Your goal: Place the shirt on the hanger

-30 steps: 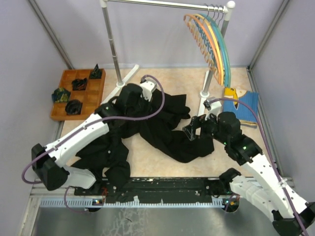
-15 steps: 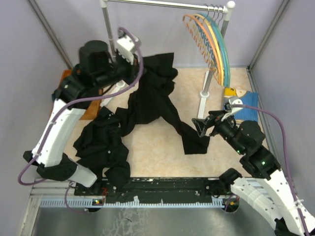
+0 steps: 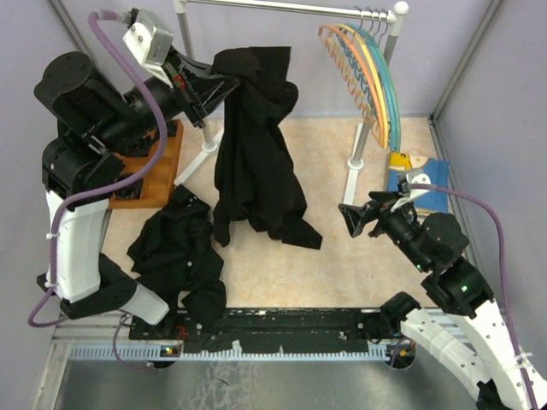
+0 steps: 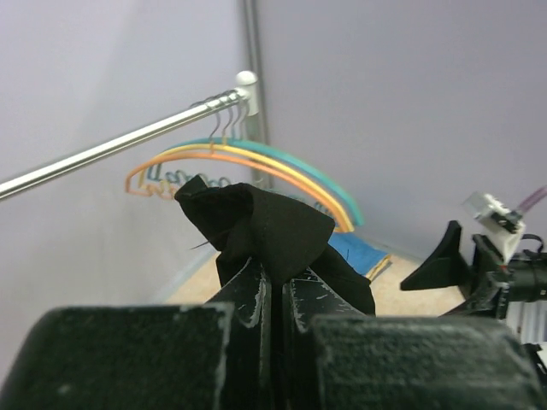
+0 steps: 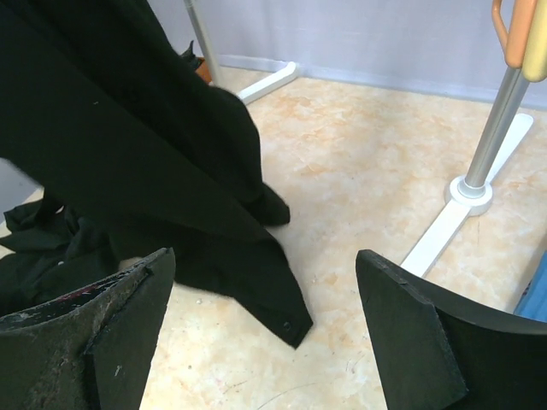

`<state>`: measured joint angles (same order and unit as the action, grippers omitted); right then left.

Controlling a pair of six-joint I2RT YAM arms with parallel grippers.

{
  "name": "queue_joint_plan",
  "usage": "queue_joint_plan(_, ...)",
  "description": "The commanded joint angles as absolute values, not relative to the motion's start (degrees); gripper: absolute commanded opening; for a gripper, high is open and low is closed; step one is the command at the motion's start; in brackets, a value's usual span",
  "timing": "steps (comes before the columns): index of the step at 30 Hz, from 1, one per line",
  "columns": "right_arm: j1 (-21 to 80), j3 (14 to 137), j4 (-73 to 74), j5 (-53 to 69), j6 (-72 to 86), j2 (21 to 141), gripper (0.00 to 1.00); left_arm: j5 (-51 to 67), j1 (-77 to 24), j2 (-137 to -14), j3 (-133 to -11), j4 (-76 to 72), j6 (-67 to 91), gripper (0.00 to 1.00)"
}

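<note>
One big black shirt (image 3: 252,154) dangles at twelve o'clock, hem apparently brushing the counter (image 3: 342,265), pinched by a small fold in the left pincer (image 4: 272,299); thin fabric could slip free. Orange hanger (image 3: 335,53) hangs at one o'clock. Right pincer (image 5: 265,333) gapes empty.

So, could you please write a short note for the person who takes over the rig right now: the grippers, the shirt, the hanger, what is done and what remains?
Left gripper: shut on a bunch of the large black long-sleeved shirt, holding it high beside the metal rail. The shirt's lower end reaches the table.
Right gripper: open, empty, low to the shirt's right.
Thin orange plastic hanger with wavy arms: hooked on the rail among the other hangers, untouched.
Done: shirt raised, apart from the pile of other black clothes.
Left: take the hanger and work it into the shirt.
</note>
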<state>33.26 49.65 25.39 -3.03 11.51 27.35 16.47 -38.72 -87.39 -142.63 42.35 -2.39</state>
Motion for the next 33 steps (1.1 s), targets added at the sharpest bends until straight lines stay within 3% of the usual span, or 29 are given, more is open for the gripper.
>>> queue_joint_plan(1,33.5,52.6,24.5,-3.9,10.3,26.2,0.88,25.3,-38.4,-87.8,-144.5,34.3,0.4,0.00)
queue_joint_plan(6,33.5,51.8,24.2,-4.3,10.9,25.4,0.88,26.8,-38.4,-86.2,-138.7,37.2,-0.3,0.00)
queue_joint_plan(13,33.5,49.4,25.4,-5.3,12.1,24.5,0.89,21.3,-38.4,-73.1,-95.4,38.6,-1.1,0.00)
queue_joint_plan(18,33.5,46.8,24.6,-4.2,14.5,26.1,0.90,11.9,-38.3,-72.7,-72.6,38.2,1.5,0.02)
queue_joint_plan(22,33.5,45.8,26.7,-5.0,15.8,29.3,0.93,6.2,-37.7,-72.3,-65.1,36.9,5.3,0.26)
queue_joint_plan(25,33.5,46.0,28.0,-5.3,15.7,32.8,0.96,5.7,-37.7,-71.0,-62.1,35.1,7.2,0.49)
queue_joint_plan(33,33.5,50.1,26.6,0.5,11.7,47.0,0.99,-1.1,-37.5,-66.6,-57.5,34.4,14.3,0.70)
